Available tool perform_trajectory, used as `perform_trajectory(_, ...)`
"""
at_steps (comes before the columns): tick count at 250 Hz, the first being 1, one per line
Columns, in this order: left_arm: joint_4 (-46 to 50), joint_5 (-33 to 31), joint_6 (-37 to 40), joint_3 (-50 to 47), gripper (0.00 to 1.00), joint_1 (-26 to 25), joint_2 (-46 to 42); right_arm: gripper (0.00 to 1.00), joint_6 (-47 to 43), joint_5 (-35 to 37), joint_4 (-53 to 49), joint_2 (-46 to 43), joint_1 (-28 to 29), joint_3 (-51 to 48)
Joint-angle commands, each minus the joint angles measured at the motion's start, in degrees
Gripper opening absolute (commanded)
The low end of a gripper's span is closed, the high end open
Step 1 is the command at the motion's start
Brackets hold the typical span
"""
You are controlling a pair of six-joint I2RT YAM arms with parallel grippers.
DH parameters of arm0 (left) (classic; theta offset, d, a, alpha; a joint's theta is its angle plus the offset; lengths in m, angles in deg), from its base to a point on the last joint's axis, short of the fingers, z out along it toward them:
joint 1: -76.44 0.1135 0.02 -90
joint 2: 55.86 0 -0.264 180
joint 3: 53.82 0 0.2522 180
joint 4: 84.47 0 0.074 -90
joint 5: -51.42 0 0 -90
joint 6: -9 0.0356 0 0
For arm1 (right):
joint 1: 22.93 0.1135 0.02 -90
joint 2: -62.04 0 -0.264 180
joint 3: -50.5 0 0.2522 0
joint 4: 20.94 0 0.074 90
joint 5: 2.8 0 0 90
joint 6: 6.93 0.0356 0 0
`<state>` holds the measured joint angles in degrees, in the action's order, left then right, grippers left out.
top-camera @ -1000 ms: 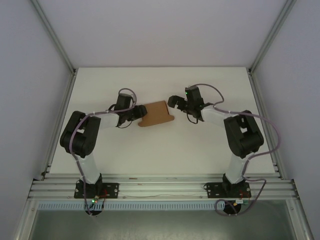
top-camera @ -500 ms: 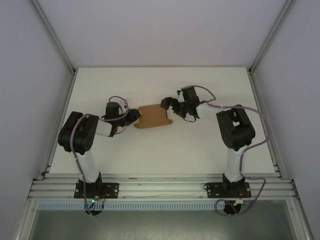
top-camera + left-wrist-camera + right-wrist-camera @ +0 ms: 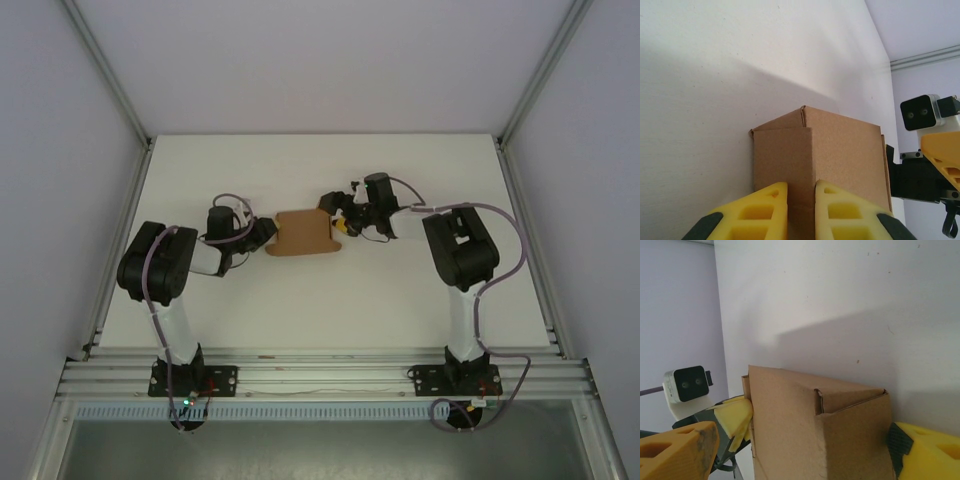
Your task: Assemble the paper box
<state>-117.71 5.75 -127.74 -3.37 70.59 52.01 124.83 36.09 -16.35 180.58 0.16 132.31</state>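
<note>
While my left hand [image 3: 801, 212] is pinched together on a thin cardboard panel at its own end of the paper box [image 3: 303, 233], my right hand [image 3: 800, 455] has its fingers wide apart, straddling the opposite end. One right finger seems to meet the cardboard and the other stands off it. The box appears to rest on the white surface [image 3: 400, 300], directly between my two hands and reaching ahead of each set of fingertips toward the other. I judge it light and thin-walled, stiff along its creases but easily dented across an unsupported face. Its matte skin should hold well against my pads. The best hold is a single flap or a folded edge, squeezed gently, with the other hand bracing so the box does not slide away. It is plain brown, folded into a rectangular body, with a tucked flap edge and a small slit showing at the corner just ahead of my right fingers, and its seams are not quite flush.
</note>
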Motion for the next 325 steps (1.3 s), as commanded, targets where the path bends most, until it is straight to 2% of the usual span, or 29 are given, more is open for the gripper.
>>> perform_trajectory(1, -1.3, 0.7, -0.8, -1.5, 0.16, -0.1, 1.1, 0.88, -1.9, -3.0, -2.2, -1.1, 1.5, 0.1)
perform_trajectory(43, -0.8, -0.2, -1.1, -2.2, 0.12, 0.4, 0.1, 0.88, -6.1, 2.0, -9.0, -4.7, 1.4, -2.8)
perform_trajectory(75, -2.7, 0.1, -2.7, -3.0, 0.08, 0.8, -0.2, 0.89, -4.8, 2.4, -7.4, -6.8, 1.4, -5.5)
perform_trajectory(135, -5.1, 1.4, -4.1, -3.6, 0.08, 1.4, -0.5, 0.89, -3.6, 2.0, -6.7, -9.0, 1.7, -6.5)
perform_trajectory(169, -2.9, 0.8, -3.0, -3.4, 0.12, 1.4, -1.4, 0.83, 2.7, -0.9, 0.2, -7.1, 3.3, -5.1)
perform_trajectory(185, -2.1, 0.7, -2.3, -3.4, 0.15, 1.3, -2.1, 0.75, 5.9, -2.4, 4.0, -6.2, 4.6, -4.0)
perform_trajectory(217, 0.6, 0.1, -0.3, -2.7, 0.26, 1.2, -4.7, 0.57, 6.6, -2.4, 2.1, -7.0, 5.6, -2.3)
perform_trajectory(238, 3.1, -0.9, 2.1, -2.0, 0.41, 1.0, -7.6, 0.43, 5.5, 0.4, -2.0, -9.8, 5.4, -3.1)
perform_trajectory(247, 3.9, -1.0, 3.7, -1.8, 0.53, 0.8, -9.3, 0.40, 4.6, 1.6, -4.6, -11.1, 5.2, -3.3)
perform_trajectory(267, 7.5, -1.2, 9.2, -0.3, 0.97, -0.1, -13.7, 0.37, 3.0, 3.2, -10.6, -13.7, 4.8, -3.4)
perform_trajectory(269, 8.1, -1.4, 10.0, -0.1, 0.99, -0.3, -14.2, 0.37, 3.0, 3.5, -11.2, -14.0, 4.7, -3.4)
perform_trajectory(280, 12.0, -3.0, 14.7, 1.2, 1.00, -1.5, -17.2, 0.36, 3.1, 4.2, -14.2, -15.4, 4.4, -3.5)
perform_trajectory(290, 16.9, -5.5, 21.9, 2.7, 1.00, -3.4, -20.1, 0.35, 3.8, 4.8, -16.2, -17.0, 3.9, -4.0)
perform_trajectory(302, 24.0, -9.4, 31.4, 4.8, 1.00, -6.5, -23.5, 0.36, 5.8, 5.5, -18.3, -18.8, 3.5, -4.4)
perform_trajectory(310, 29.1, -11.8, 38.8, 6.2, 1.00, -9.1, -25.6, 0.40, 7.3, 5.3, -20.7, -19.8, 2.8, -4.0)
perform_trajectory(325, 37.0, -15.5, 52.2, 8.2, 1.00, -14.3, -28.8, 0.42, 9.9, 4.3, -28.2, -21.2, 1.3, -2.4)
